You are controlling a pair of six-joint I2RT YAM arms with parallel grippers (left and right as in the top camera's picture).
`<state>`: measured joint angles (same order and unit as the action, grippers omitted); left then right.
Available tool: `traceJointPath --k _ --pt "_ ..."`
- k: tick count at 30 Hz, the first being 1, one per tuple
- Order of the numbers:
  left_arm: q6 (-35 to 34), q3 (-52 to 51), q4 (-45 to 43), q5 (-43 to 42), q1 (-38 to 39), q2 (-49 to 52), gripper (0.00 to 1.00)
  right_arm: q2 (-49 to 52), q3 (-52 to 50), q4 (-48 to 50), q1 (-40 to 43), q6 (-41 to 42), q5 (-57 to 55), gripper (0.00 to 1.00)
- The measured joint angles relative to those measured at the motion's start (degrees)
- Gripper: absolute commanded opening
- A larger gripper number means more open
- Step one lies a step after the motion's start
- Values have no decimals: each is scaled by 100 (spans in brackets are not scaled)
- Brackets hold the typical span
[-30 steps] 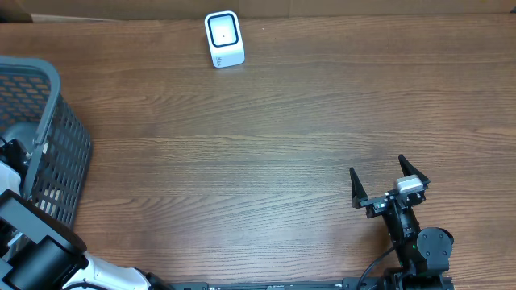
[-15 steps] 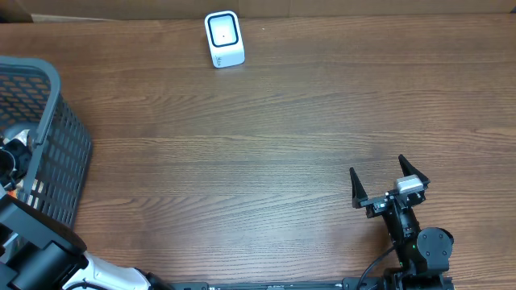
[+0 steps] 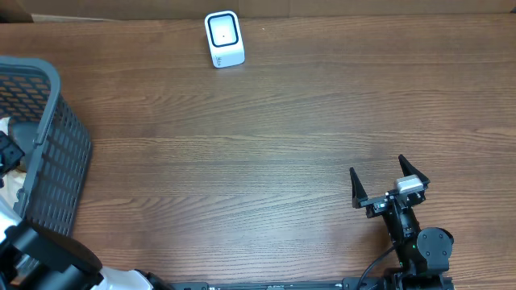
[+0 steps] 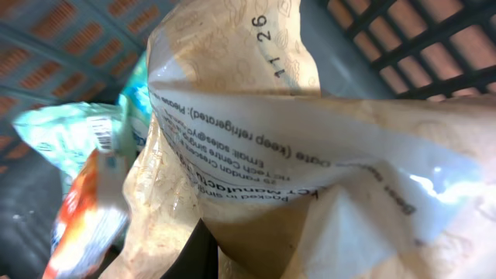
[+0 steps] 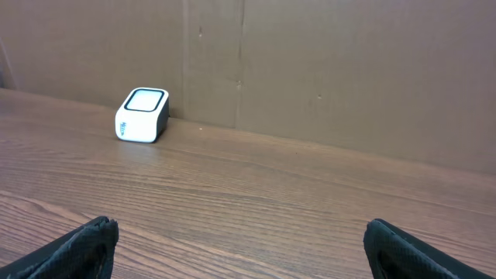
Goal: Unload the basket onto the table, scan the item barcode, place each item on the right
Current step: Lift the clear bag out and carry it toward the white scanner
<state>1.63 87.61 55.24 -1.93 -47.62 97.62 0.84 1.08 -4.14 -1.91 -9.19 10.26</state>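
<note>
Left hand [image 3: 6,150] is rising at about the basket's rim, clenched. It seems to be pinching the tan bag [image 4: 256,178], though the bag fills our wrist view and hides the fingers. Right hand [image 3: 376,164] hovers spread wide over the right side of the table [image 3: 266,161], holding nothing. We see the scanner [image 3: 224,38] well apart, at the far side. A thin pinch on slick film could slip during the lift, or the bag could catch the basket rim. No barcode shows on this face, so it may reach the scanner turned wrong.
</note>
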Motion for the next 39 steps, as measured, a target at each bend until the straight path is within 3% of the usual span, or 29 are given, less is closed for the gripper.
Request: traceJointPath --k 22,30,35,39 --pt "-1025 144 -142 -4 0 -802 4 0 0 2 0 0 0 100" --pt "-1377 798 -205 -841 42 -1602 4 0 0 2 0 0 2 100" --pt "-1547 876 -63 -1488 584 -2317 4 0 0 2 0 0 -2 100" --pt "-1617 883 308 -1716 1517 -2774 4 0 0 4 0 0 0 100"
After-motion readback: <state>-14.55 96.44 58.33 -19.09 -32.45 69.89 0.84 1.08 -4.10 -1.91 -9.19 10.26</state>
